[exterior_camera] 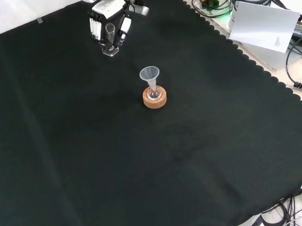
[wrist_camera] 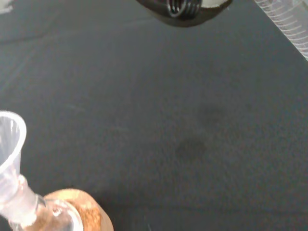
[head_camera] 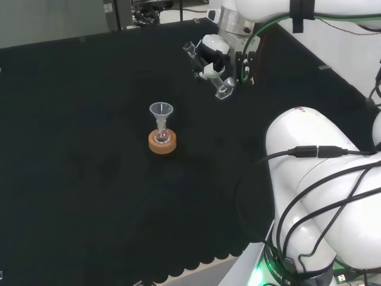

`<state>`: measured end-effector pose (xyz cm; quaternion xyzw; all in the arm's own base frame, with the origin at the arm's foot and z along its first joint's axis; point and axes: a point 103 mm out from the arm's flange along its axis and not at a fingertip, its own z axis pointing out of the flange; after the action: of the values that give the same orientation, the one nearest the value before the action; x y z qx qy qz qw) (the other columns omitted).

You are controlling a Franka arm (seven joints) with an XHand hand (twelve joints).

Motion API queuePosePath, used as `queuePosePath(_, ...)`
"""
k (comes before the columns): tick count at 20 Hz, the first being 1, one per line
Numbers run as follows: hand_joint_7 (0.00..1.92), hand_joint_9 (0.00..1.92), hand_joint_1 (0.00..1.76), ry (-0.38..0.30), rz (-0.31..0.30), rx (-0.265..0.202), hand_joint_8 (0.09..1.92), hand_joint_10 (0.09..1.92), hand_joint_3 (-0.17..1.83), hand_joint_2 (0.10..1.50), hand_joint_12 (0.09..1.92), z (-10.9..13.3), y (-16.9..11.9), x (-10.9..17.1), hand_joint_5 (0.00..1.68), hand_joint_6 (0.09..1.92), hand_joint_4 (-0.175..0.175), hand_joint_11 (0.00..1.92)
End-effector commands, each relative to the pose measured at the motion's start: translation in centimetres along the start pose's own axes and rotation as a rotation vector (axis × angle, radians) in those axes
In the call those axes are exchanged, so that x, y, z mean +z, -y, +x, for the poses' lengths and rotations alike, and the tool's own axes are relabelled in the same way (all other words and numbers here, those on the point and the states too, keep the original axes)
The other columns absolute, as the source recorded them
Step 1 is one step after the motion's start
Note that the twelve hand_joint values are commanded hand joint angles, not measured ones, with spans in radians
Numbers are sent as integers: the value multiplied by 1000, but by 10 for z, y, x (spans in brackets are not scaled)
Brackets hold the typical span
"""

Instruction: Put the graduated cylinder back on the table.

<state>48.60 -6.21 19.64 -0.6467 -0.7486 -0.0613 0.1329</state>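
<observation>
A clear graduated cylinder [head_camera: 207,69] is gripped in the black and white hand [head_camera: 213,55], whose fingers curl round its middle. It is tilted in the head view, mouth up-left and hexagonal foot [head_camera: 224,91] down-right. In the front view the hand [exterior_camera: 109,22] is at the far edge, with the cylinder [exterior_camera: 110,38] hanging below it and its foot close over the cloth; I cannot tell if it touches. In the wrist view the ribbed cylinder wall [wrist_camera: 288,23] is close to a dark part of the hand [wrist_camera: 185,10].
A small flask with a clear funnel [head_camera: 161,113] stands in a cork ring [head_camera: 162,143] mid-cloth, also in the front view [exterior_camera: 154,99] and the wrist view [wrist_camera: 79,211]. The arm's white links [head_camera: 315,179] are at the head view's right. Paper [exterior_camera: 264,25] and cables lie beyond the cloth's scalloped edge.
</observation>
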Motion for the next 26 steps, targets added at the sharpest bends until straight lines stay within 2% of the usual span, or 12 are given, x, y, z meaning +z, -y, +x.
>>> queuePosePath(1,1122,1226,1392,-106,-54,-1,798,586,3,1026,765,-9,-9,10,1075,895,-94,1128)
queuePosePath(11,1107,1205,1390,-335,-110,6,822,620,3,1032,773,-25,-34,35,1065,917,-94,1119)
queuePosePath(21,1063,1190,1387,-463,-142,-2,875,650,3,1042,789,-31,-54,56,1053,949,-97,1096)
queuePosePath(26,1023,1149,1384,-487,-157,-9,932,709,3,1054,807,-30,-60,68,1046,979,-106,1075)
